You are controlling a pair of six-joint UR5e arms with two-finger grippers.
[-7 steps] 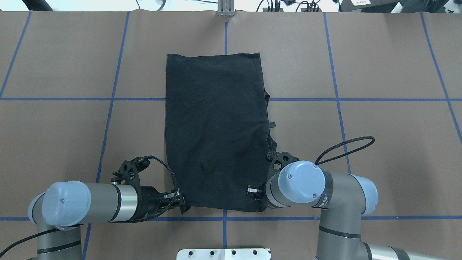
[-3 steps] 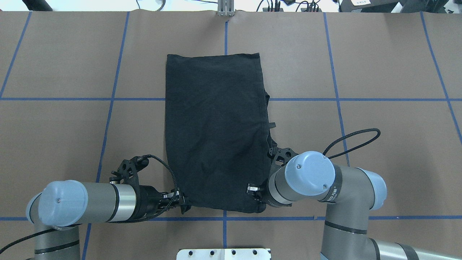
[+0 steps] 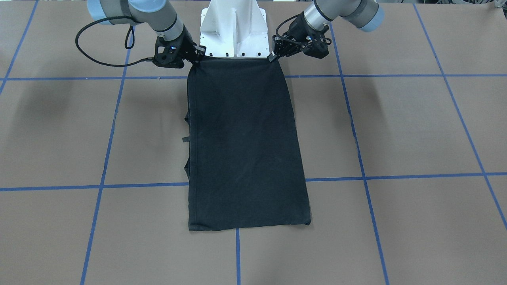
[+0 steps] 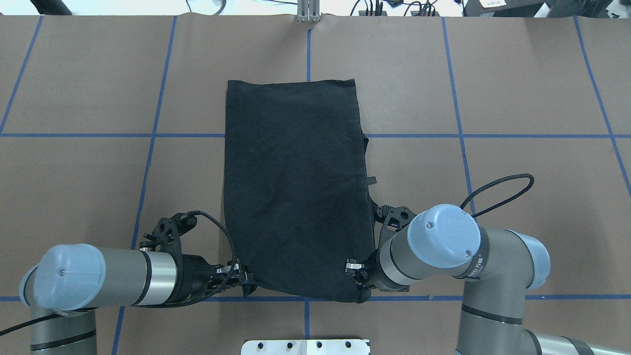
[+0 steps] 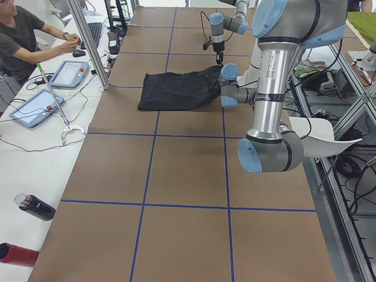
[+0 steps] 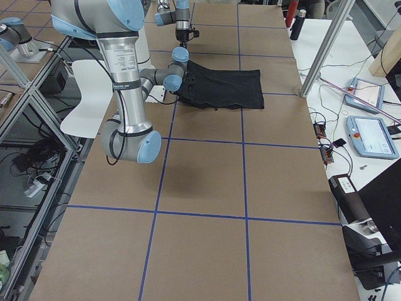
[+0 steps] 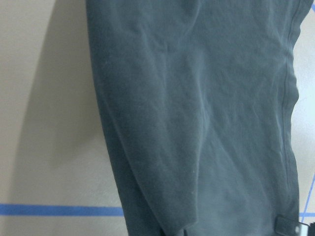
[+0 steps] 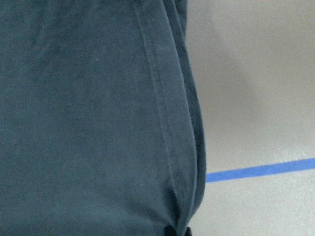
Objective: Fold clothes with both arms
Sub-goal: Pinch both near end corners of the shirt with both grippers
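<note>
While held low, left fingers (image 4: 246,285) and right fingers (image 4: 361,292) seemingly clamp near corners of the T-shirt (image 4: 296,187), dragged closer to the robot than before.

No text can be read with certainty. Lower right in the overhead view, a black band (image 4: 472,270) round the silver-grey right arm (image 4: 499,256) carries white lettering too small to make out. In the side views, small print on the left arm's upright silver tube (image 5: 271,66) and on the right arm's tube (image 6: 128,63) is equally illegible.
</note>
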